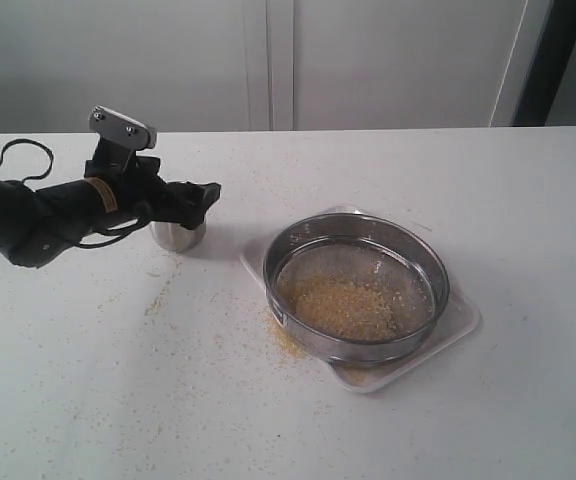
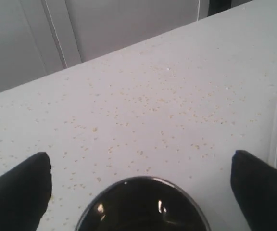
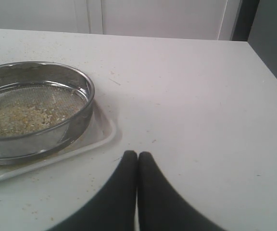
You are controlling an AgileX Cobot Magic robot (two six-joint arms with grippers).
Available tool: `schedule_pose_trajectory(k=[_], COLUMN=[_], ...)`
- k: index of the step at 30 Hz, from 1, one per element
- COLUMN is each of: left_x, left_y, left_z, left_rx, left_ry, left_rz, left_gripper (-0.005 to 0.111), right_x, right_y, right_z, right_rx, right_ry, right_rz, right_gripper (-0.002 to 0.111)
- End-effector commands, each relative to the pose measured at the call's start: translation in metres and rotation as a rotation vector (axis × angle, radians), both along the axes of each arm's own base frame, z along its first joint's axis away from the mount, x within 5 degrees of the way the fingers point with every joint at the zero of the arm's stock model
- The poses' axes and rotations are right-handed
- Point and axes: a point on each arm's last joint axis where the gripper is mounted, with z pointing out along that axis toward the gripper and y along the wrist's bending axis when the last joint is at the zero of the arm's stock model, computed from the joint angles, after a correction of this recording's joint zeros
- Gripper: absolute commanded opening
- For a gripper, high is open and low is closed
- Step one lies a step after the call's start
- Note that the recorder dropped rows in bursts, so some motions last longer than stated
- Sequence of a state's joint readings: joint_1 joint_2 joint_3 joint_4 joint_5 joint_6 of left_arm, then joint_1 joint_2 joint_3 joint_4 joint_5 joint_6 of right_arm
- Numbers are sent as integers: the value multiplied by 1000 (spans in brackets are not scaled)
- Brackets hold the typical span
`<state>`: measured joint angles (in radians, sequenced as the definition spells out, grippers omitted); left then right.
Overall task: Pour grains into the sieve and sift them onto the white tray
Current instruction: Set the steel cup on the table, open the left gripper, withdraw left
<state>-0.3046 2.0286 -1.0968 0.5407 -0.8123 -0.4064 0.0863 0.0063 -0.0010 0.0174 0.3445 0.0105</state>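
Yellow-beige grains [image 1: 353,305] heap in the steel sieve [image 1: 368,351] on the white tray [image 1: 463,322]; my left pincer [image 2: 139,162] gapes, right pincer [image 3: 138,157] closed

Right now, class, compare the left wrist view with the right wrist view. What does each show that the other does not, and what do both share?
Only the left wrist view shows the steel cup, which sits between the fingers of the open left gripper and touches neither. Only the right wrist view shows the sieve holding grains and the shut right gripper. Both show the white tabletop with spilled specks, and the wall panels behind. A blurred pale edge at the side of the left wrist view is part of the white tray.
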Motion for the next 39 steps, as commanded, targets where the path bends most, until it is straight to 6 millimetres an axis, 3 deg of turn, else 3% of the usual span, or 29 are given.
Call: schedule_pose_trajectory(k=[1, 4, 7, 8, 10, 13, 15, 23, 27, 33, 39], left_x=[-9, -16, -21, -24, -31, -38, -44, -74, -90, -103, -116], left_y=[-1, 1, 7, 9, 18, 28, 38, 78, 92, 111, 144], left_z=[29, 52, 73, 81, 98, 111, 117, 125, 119, 105, 119], left_rx=[56, 75, 93, 107, 149, 206, 263, 477, 484, 272, 222], left_ry=[-41, -38, -53, -56, -49, -13, 38, 319, 522, 862, 918], left_rz=[-64, -74, -39, -21, 34, 107, 174, 462, 579, 568, 620], left_gripper=[105, 105, 94, 85, 54, 18, 0, 0, 0, 0, 0], right_x=[0, 0, 0, 0, 0, 0, 0, 0, 0, 0, 0], right_y=[0, 0, 0, 0, 0, 0, 0, 0, 0, 0, 0], right_z=[0, 0, 0, 0, 0, 0, 0, 0, 0, 0, 0], right_rx=[3, 3, 3, 3, 3, 3, 3, 3, 3, 3, 3], right_ry=[-8, -8, -8, -8, -8, -8, -8, -8, -8, -8, -8], right_rz=[-8, -8, -8, -8, -8, -8, -8, -8, -8, -8, -8], right_gripper=[0, 0, 0, 0, 0, 0, 0, 0, 0, 0, 0])
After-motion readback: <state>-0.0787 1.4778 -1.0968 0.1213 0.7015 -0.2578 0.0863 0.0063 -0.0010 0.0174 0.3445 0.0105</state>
